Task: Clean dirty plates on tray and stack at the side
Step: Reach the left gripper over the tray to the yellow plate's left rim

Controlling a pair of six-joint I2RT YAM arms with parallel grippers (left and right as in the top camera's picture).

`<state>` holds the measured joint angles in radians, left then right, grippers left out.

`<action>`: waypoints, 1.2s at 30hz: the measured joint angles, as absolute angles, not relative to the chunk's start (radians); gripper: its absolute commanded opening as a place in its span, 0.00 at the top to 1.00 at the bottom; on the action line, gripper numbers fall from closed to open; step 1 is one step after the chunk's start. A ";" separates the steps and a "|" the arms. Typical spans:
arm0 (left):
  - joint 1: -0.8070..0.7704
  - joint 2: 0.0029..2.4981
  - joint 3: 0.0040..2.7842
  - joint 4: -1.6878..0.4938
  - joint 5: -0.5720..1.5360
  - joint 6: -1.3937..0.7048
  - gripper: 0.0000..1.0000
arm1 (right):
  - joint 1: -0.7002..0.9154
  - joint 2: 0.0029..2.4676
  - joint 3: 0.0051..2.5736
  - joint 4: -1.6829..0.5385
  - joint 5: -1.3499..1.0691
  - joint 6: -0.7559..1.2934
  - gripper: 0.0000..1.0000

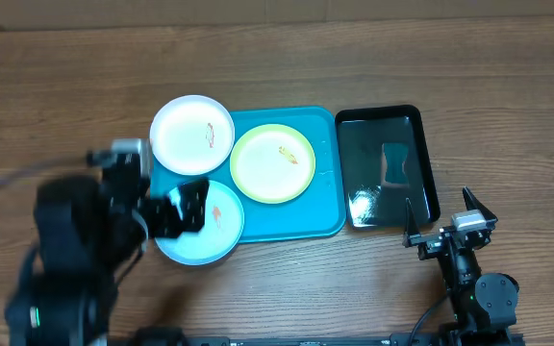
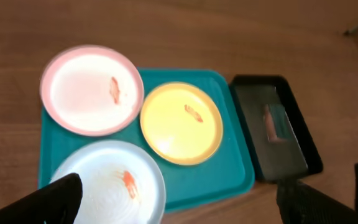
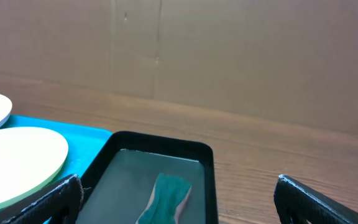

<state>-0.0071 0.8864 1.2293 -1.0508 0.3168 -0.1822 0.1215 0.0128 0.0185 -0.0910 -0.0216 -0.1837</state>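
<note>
Nearest the arms' bases, left gripper [image 1: 183, 207] spread wide and empty, poised well above the light blue plate [image 1: 217, 238]. To the right, right gripper [image 1: 442, 226] likewise fully open, holding nothing, well above the table [image 1: 65, 77] at the near end of the black tray [image 1: 429, 163].

Light blue plate on the near left corner of the turquoise tray [image 1: 325, 216], its rim hanging over the tray's near edge, an orange smear close to its middle. Further back, pale yellow-green plate [image 1: 272, 163] lying wholly inside the tray, smeared too. Beside it in the black tray, a greenish cloth or sponge [image 1: 394, 163], untouched. Farthest, white plate [image 1: 192, 133] overlapping the tray's far left corner, also marked orange.

All three plates judged stiff, light and smooth, probably slippery between bare fingers, and too shallow to grip from above. Best taken by the thin rim, ideally where it overhangs the tray and leaves room for a finger beneath.
</note>
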 measured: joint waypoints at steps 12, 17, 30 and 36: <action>-0.007 1.301 1.347 -1.182 0.551 -0.176 0.29 | 0.121 0.013 0.019 -0.090 -0.022 -0.184 0.00; -0.007 1.367 1.348 -1.181 0.557 -0.176 0.28 | 0.121 0.013 0.019 -0.090 -0.022 -0.184 0.00; -0.007 1.375 1.348 -1.183 0.469 -0.182 0.29 | 0.121 0.013 0.019 -0.090 -0.022 -0.184 0.00; -0.007 1.375 1.348 -1.184 0.392 -0.241 0.54 | 0.121 0.013 0.019 -0.090 -0.022 -0.184 0.00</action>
<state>-0.0071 1.3754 1.3476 -1.1835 0.3916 -0.2405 0.1211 0.0128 0.0185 -0.0898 -0.0216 -0.1837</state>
